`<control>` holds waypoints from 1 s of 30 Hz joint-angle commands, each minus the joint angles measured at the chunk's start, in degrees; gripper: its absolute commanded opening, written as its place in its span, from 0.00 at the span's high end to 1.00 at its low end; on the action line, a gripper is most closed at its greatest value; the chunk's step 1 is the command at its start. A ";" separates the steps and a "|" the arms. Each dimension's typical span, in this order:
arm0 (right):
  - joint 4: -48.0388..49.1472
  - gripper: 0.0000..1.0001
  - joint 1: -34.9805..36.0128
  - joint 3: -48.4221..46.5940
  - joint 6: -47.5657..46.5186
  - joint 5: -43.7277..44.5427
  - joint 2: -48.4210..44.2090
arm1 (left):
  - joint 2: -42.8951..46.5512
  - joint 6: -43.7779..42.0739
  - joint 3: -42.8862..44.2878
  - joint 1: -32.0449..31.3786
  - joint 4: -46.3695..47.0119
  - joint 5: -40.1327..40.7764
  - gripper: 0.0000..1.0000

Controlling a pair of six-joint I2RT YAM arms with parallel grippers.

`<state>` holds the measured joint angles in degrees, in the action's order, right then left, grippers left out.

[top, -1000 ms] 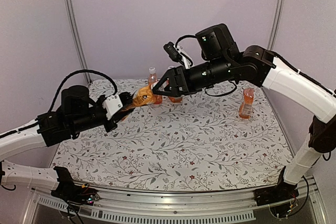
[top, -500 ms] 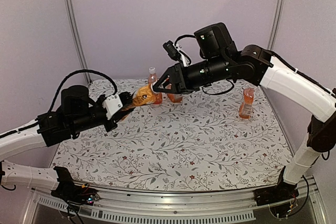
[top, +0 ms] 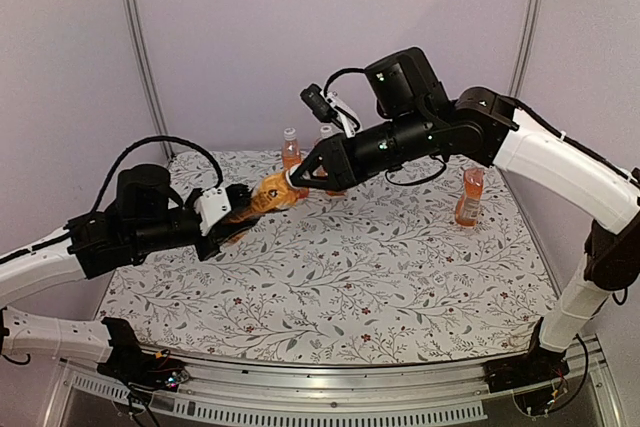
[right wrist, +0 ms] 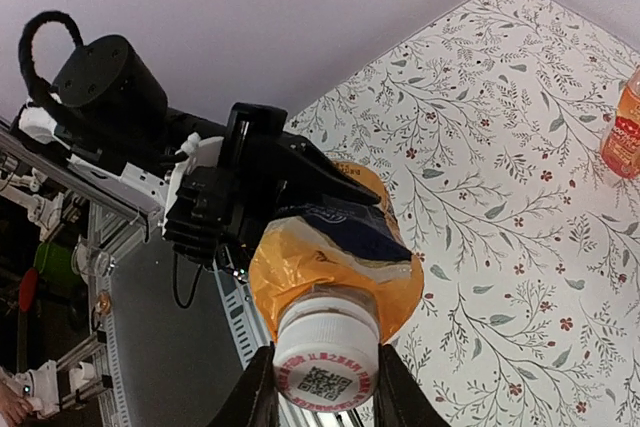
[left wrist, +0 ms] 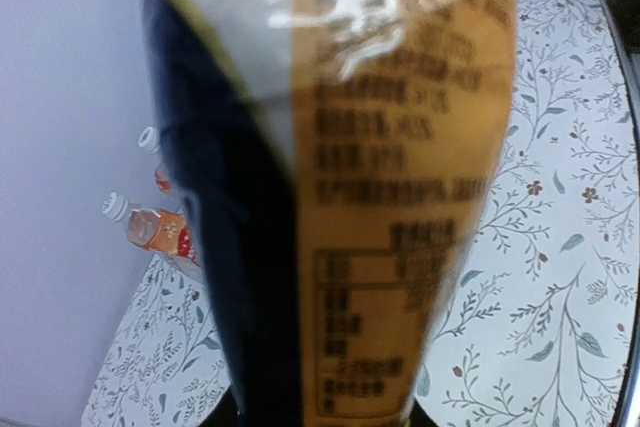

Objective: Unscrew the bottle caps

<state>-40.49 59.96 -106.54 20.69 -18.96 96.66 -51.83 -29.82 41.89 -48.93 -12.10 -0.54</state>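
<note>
A: Floral tablecloth [top: 400, 277] below, left gripper [top: 238, 210] clamped tight round the tilted bottle [top: 270, 190]!
B: Right gripper [right wrist: 322, 379] pinches the white cap [right wrist: 325, 347] between its fingers. Squeeze firmly, twist about the neck, the bottle mustn't spin

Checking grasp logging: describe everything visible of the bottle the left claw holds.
The bottle is plastic, wrapped in a crinkled orange-and-dark printed label, with a white cap bearing a printed code. It is held off the table, tilted with the cap end higher, its lower body in the left claw, the right claw pinching the cap's sides.
</note>
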 commanded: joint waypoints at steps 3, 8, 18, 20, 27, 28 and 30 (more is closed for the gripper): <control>-6.90 1.00 9.56 5.69 -38.90 6.51 -7.10 | 0.63 1.24 4.19 -0.29 -16.68 -27.50 0.82; -11.50 1.00 12.71 9.57 -55.26 12.68 -11.49 | 1.12 -2.04 3.95 -0.20 -23.60 -32.50 0.82; -13.61 1.00 14.70 12.36 -69.27 17.72 -16.03 | 1.16 -7.01 3.42 -0.18 -27.02 -31.69 0.82; -13.19 1.00 14.93 12.54 -71.00 17.60 -15.86 | 1.21 -7.08 3.37 -0.20 -27.03 -31.93 0.82; -11.54 0.98 15.24 11.31 -71.45 17.24 -12.64 | 1.37 -5.44 3.77 -0.20 -25.64 -31.75 0.83; -10.57 0.85 15.27 11.54 -71.02 17.69 -12.56 | 1.38 -5.08 3.69 -0.16 -25.30 -31.54 0.83; -8.84 0.50 15.20 12.20 -68.98 18.55 -12.92 | 1.67 -3.79 3.44 -0.05 -23.79 -30.76 0.83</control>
<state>-44.66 75.77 -94.43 -48.90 -4.75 86.35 -51.46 -34.22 45.10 -49.50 -31.97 -30.65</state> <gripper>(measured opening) 0.307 0.250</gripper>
